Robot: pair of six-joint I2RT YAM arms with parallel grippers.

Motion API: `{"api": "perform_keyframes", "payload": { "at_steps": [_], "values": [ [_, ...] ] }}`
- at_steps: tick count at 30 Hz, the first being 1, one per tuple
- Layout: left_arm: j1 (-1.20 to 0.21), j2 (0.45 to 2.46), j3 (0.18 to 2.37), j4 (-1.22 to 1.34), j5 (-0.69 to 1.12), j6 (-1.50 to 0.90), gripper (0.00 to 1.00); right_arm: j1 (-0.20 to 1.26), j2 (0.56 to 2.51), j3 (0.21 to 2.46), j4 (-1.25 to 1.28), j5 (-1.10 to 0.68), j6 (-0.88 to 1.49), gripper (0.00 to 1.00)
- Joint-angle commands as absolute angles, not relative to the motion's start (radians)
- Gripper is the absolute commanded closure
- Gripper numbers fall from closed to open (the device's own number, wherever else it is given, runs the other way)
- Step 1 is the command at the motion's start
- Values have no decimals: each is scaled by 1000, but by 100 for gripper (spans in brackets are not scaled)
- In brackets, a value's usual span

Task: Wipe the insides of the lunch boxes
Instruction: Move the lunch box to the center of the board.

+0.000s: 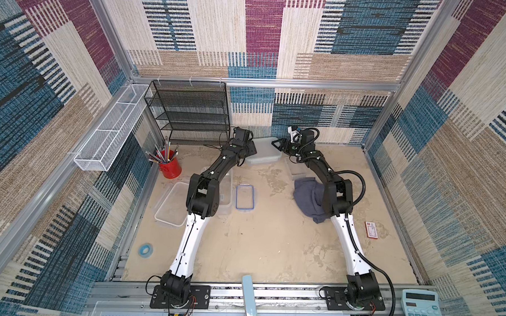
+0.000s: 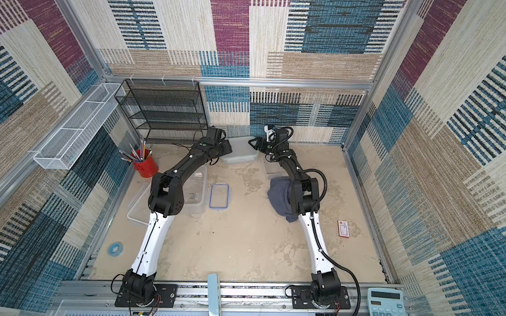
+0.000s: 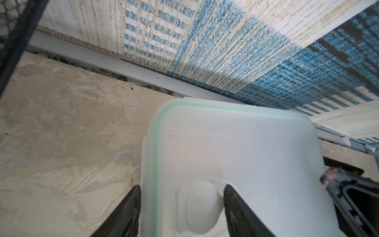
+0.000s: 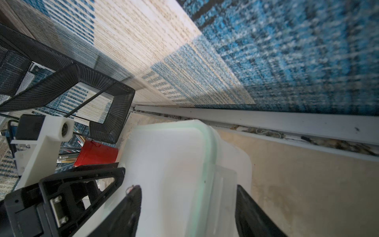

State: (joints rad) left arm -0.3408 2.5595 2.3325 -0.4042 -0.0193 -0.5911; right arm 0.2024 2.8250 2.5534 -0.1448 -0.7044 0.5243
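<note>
A lunch box with a green-rimmed lid stands shut at the back wall. My left gripper is at its left end. One finger is outside the box's side, the other on the lid beside a round bump. My right gripper is at its right end, its jaws apart astride the green rim and latch flap. An open clear lunch box lies under my left arm. A small clear lunch box sits by my right arm.
A flat clear tub or lid and a blue-rimmed lid lie on the table. The grey-blue cloth is bunched beside my right arm. A red cup of pencils and a black mesh rack stand at the back left.
</note>
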Motion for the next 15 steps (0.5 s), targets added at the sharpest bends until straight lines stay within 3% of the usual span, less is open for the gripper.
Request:
{"api": "perform_keyframes", "payload": {
  "at_steps": [1, 15],
  "values": [
    [-351, 2527, 2306, -390, 69, -561, 36, 220, 2748, 2516, -210, -775, 461, 30],
    [-357, 2414, 2136, -446, 126, -558, 39, 284, 2563, 2290, -393, -717, 321, 27]
  ]
}}
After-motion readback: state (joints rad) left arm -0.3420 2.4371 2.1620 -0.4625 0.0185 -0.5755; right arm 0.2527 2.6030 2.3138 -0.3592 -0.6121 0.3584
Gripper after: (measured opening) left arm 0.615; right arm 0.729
